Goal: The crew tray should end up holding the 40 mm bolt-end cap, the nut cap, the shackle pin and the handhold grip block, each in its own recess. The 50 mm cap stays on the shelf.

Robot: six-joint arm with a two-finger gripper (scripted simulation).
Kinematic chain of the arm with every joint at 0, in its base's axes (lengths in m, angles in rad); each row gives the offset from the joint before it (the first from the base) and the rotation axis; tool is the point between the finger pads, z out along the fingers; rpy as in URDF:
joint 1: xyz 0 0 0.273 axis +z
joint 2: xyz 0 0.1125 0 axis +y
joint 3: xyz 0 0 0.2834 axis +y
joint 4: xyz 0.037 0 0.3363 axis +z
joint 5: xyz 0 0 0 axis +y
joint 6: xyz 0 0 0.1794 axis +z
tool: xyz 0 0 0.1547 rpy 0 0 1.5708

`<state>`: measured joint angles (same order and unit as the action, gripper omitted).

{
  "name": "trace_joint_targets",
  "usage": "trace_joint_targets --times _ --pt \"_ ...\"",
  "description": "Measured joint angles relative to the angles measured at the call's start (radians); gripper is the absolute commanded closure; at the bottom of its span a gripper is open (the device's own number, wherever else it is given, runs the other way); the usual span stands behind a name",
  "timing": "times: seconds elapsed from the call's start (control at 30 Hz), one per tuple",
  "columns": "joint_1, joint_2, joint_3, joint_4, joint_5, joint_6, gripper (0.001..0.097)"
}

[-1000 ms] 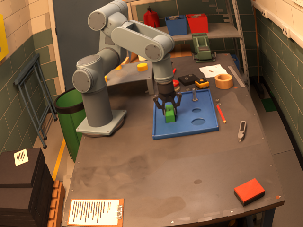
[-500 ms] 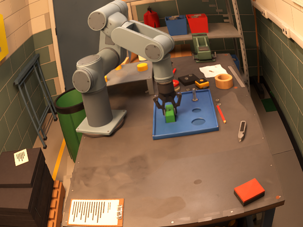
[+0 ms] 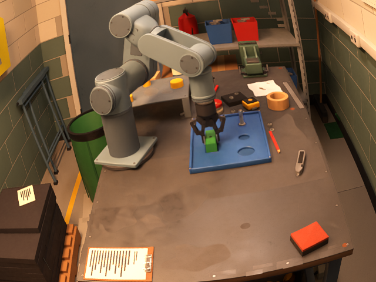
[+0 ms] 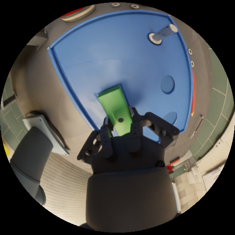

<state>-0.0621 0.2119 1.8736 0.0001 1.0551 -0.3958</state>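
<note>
The green handhold grip block (image 3: 210, 141) (image 4: 117, 113) stands upright in the square recess at the left of the blue crew tray (image 3: 230, 141) (image 4: 130, 65). I grip the block's top with my gripper (image 3: 208, 133) (image 4: 120, 123), which reaches straight down over it. The grey shackle pin (image 3: 241, 117) (image 4: 163, 34) stands upright in the tray's far recess. Two round recesses (image 3: 246, 151) near the tray's right side hold nothing. A yellow cap (image 3: 176, 83) sits on the low grey shelf behind the arm. Another yellow cap (image 3: 147, 84) lies partly hidden behind the arm.
A green bin (image 3: 83, 145) stands left of the table beside the robot base. Behind the tray lie a red disc, a black plate (image 3: 233, 98), a yellow tape measure (image 3: 251, 103) and a tape roll (image 3: 277, 100). A red pencil (image 3: 274, 141) and a utility knife (image 3: 300, 162) lie to the right.
</note>
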Motion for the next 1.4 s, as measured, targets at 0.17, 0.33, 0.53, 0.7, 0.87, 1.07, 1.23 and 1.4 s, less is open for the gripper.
trace_joint_targets --times 0.17,0.33,0.53,0.7,0.87,1.07,1.23,1.4 --pt "0.0 0.0 0.001 0.001 0.0 0.0 0.0411" --pt "0.0 0.0 0.001 0.001 0.0 0.0 0.0381" --pt "0.0 0.0 0.001 0.001 0.0 0.0 0.0381" --pt "0.0 0.0 0.001 0.001 0.0 0.0 0.0381" --pt "0.0 0.0 0.001 0.001 0.001 0.0 0.0381" --pt "0.0 -0.006 -0.002 0.001 0.01 0.0 0.0381" --pt "0.0 -0.018 -0.008 0.001 0.028 0.0 0.0381" --pt "0.0 -0.034 -0.016 0.001 0.052 0.0 0.0381"
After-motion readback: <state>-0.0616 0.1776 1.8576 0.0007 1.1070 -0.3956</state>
